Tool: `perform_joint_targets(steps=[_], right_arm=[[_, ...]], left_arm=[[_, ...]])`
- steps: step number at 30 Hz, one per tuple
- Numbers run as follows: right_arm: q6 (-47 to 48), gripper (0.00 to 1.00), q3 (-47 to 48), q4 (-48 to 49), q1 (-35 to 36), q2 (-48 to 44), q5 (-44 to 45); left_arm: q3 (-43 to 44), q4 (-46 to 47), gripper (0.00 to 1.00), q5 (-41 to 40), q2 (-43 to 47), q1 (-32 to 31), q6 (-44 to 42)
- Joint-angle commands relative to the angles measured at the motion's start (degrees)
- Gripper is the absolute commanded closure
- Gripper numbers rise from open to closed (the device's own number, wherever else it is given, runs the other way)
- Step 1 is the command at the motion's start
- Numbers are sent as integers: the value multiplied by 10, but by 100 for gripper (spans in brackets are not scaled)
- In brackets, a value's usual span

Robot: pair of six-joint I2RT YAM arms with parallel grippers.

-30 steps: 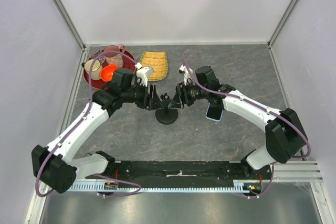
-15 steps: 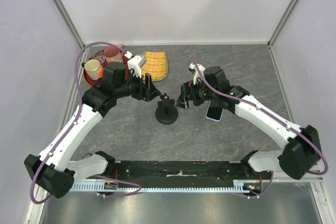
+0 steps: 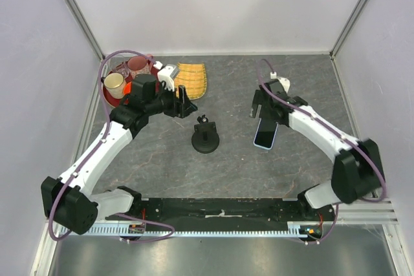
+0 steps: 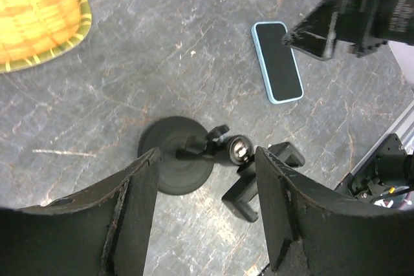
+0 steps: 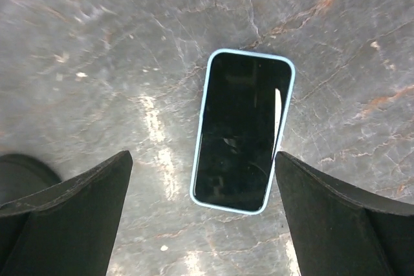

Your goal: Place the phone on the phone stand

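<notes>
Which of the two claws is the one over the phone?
The right gripper: the phone shows between its wide-open fingers. The left gripper hangs by the phone stand instead.

I see the slim smartphone with a black screen and light blue case edge [image 5: 242,130] lying flat, screen up, on the grey marbled tabletop [image 3: 236,172]. It is well apart from the small all-black phone stand [image 3: 206,140] to its left. The stand is upright on its round disc base, with a clamp head on its short post.
</notes>
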State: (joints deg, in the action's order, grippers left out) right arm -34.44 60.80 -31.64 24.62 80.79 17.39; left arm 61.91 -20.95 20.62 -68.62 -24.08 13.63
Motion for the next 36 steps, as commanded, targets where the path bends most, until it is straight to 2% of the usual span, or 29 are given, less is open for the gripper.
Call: perform_joint_targets(steps=[1, 4, 7, 21, 27, 33, 36], right_arm=[[37, 2, 51, -32, 3, 96, 5], [50, 2, 92, -68, 3, 154, 40], [53, 2, 96, -67, -8, 182, 27], [11, 2, 45, -31, -31, 202, -8], [-40, 2, 25, -22, -32, 202, 16], [-113, 2, 8, -2, -36, 216, -44], [-152, 2, 19, -32, -36, 220, -47]], left_arm=[[-22, 57, 34, 71, 46, 12, 33], [-32, 65, 35, 79, 68, 11, 37], [-35, 66, 35, 73, 78, 11, 37], [-41, 87, 37, 123, 66, 14, 64], [-44, 95, 37, 137, 65, 21, 72], [-45, 94, 38, 137, 54, 21, 75], [-45, 95, 38, 138, 52, 22, 76]])
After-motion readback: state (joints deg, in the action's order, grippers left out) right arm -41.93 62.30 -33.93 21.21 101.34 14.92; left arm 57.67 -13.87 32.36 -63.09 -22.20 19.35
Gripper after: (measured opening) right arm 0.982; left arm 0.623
